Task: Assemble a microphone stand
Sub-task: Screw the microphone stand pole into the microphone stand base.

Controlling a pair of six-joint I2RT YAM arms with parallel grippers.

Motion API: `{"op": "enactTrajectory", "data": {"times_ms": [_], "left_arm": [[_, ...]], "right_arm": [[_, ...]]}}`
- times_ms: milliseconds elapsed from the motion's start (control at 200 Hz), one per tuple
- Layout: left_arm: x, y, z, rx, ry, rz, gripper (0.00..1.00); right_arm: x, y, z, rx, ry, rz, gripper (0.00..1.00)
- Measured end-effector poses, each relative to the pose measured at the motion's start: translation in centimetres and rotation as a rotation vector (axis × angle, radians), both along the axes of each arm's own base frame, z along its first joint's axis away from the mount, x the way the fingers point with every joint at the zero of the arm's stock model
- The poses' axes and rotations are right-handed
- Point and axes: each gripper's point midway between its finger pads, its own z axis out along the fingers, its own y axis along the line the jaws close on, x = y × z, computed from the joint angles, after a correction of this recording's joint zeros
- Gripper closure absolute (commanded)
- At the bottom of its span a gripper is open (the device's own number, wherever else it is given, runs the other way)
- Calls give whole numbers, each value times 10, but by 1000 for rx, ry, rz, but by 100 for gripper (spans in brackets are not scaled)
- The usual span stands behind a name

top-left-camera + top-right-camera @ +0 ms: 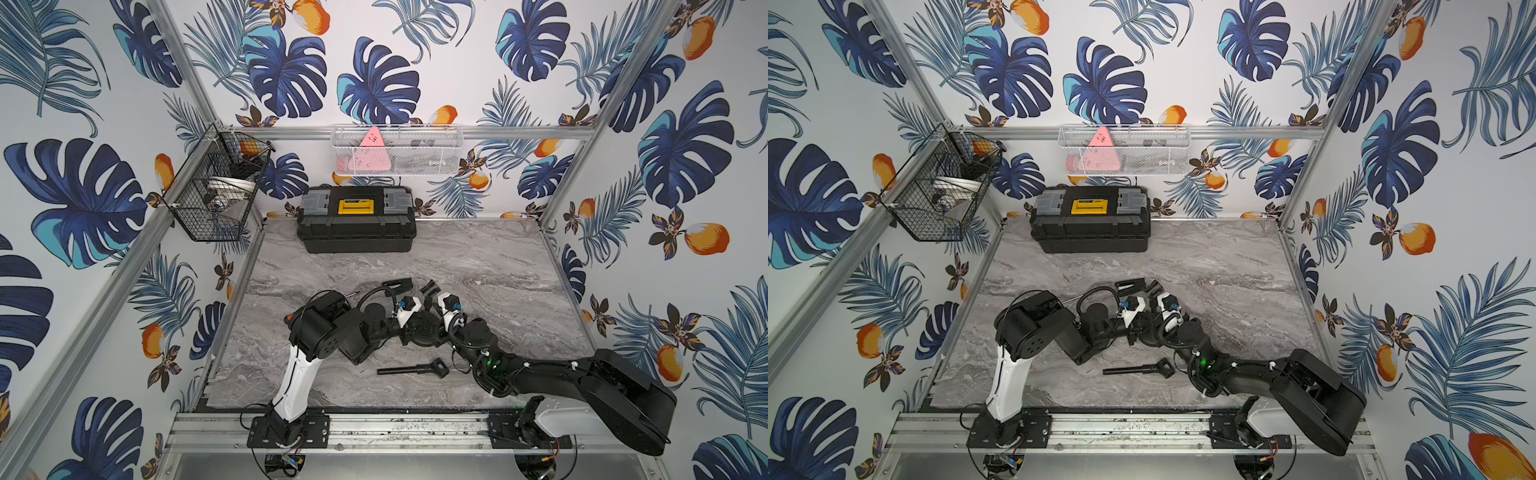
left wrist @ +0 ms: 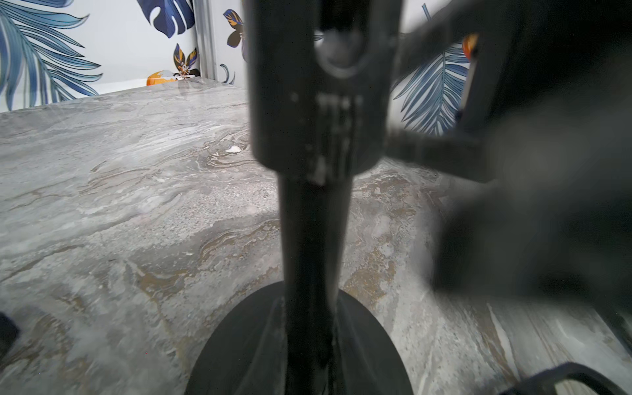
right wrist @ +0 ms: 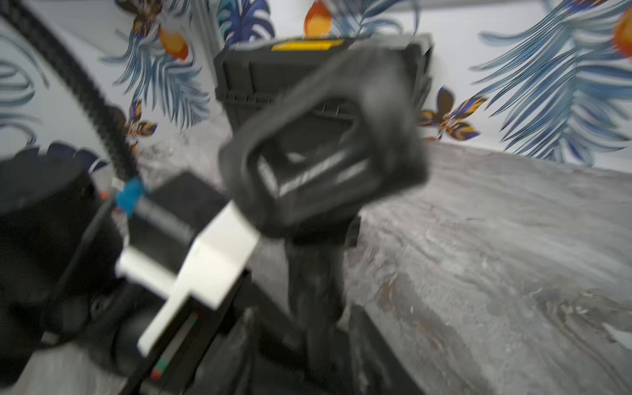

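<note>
Taking twelve o'clock at the black toolbox with the yellow latch (image 1: 356, 220), the move ahead of you turned on the loose black rod with the forked head (image 1: 410, 369). It lay flat on the grey marbled counter (image 1: 498, 270) at six o'clock from both sets of jaws, near the stand but apart from it. Its long axis ran nine to three, with the fork at the three o'clock end. That end sat just beside your right forearm (image 1: 478, 345), so I judged the right arm the nearer one for the pickup.

The stand stood mid-counter. A round black base (image 2: 236, 349) lay flat, and a slim black upright post (image 2: 313, 232) rose from it to a thicker collar (image 2: 318, 130) scuffed with pale marks. A black rectangular clip (image 3: 325, 143) sat tilted on top.

Your left gripper (image 1: 417, 321) sat at about eight o'clock of the post, its jaws pressed together on the post below the collar. Your right gripper (image 3: 304, 345) faced twelve. Its jaws looked parted on either side of the post and gripping nothing, though the blur in the right wrist view left that less than certain.
</note>
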Motion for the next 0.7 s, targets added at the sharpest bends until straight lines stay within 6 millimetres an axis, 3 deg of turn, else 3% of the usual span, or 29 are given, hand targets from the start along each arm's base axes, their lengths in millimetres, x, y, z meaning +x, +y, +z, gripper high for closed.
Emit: {"op": "enactTrajectory", "data": {"times_ms": [190,465,696], "left_arm": [[-1,-1,-1,6,-7,3,89],[-7,0,-1,23,-39,3,88],[-12,1,-2,35,-61,-3,88]], "right_arm": [[-1,-24,-3,46,79,102,44],[-18,-16,-9,75,150,282,48],[-13,-11,-13,70,170,292,51]]}}
